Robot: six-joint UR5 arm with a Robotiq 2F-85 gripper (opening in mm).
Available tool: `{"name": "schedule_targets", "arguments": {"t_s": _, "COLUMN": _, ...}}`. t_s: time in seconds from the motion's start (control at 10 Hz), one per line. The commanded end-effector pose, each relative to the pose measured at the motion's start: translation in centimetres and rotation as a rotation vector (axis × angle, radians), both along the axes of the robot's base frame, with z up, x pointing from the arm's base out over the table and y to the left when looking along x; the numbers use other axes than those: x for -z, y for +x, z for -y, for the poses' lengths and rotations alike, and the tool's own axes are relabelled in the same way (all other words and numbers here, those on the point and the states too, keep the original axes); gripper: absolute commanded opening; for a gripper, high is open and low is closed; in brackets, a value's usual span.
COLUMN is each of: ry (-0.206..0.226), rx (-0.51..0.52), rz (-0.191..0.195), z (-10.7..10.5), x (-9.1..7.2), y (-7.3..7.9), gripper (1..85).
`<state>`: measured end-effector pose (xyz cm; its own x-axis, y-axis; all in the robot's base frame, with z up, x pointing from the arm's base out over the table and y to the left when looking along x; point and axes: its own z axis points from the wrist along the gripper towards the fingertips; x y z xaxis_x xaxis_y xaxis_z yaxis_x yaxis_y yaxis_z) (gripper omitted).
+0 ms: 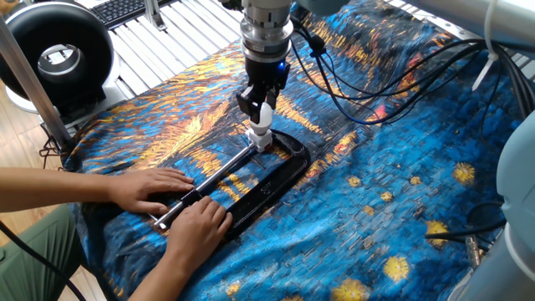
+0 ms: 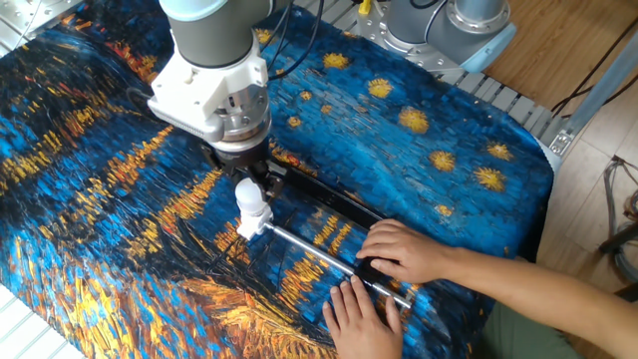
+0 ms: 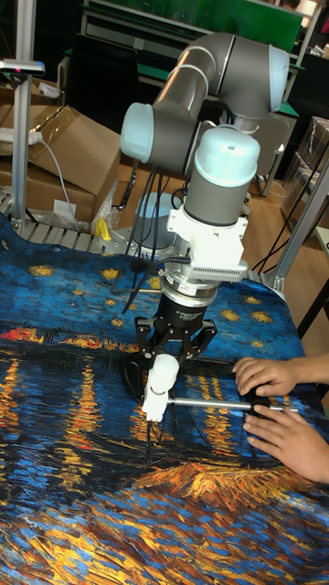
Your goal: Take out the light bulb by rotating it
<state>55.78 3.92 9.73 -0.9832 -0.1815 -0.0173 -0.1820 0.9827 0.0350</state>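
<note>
The light bulb (image 1: 265,118) is a small white globe standing upright in a white socket (image 1: 262,140). A black clamp (image 1: 280,171) lying on the blue painted cloth holds the socket. My gripper (image 1: 262,109) comes straight down over the bulb, its black fingers shut on either side of the globe. From the other side, the light bulb (image 2: 247,195) shows just under the gripper (image 2: 246,182), with the socket (image 2: 255,225) beneath it. In the tall view the light bulb (image 3: 164,371) hangs between the fingers of the gripper (image 3: 167,362).
A person's two hands (image 1: 155,189) (image 1: 199,226) press on the clamp's silver screw rod (image 1: 224,168) and handle end. Black cables (image 1: 359,75) trail from the arm across the cloth. A black round fan (image 1: 54,54) sits at the far left edge.
</note>
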Motion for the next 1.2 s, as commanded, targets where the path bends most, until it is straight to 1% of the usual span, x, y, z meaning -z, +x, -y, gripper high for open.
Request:
{"name": "schedule_targets", "arguments": {"t_s": 0.0, "ry": 0.014, "rx": 0.0, "rz": 0.014, "z": -0.3, "x": 0.01, "y": 0.46, "gripper": 51.7}}
{"name": "schedule_targets", "arguments": {"t_s": 0.4, "ry": 0.012, "rx": 0.008, "rz": 0.016, "z": -0.29, "x": 0.23, "y": 0.64, "gripper": 49.7}}
{"name": "schedule_targets", "arguments": {"t_s": 0.8, "ry": -0.001, "rx": 0.024, "rz": 0.01, "z": -0.04, "x": 0.32, "y": 0.49, "gripper": 41.0}}
{"name": "schedule_targets", "arguments": {"t_s": 1.1, "ry": -0.004, "rx": 0.041, "rz": 0.0, "z": 0.01, "x": 0.27, "y": 0.25, "gripper": 37.0}}
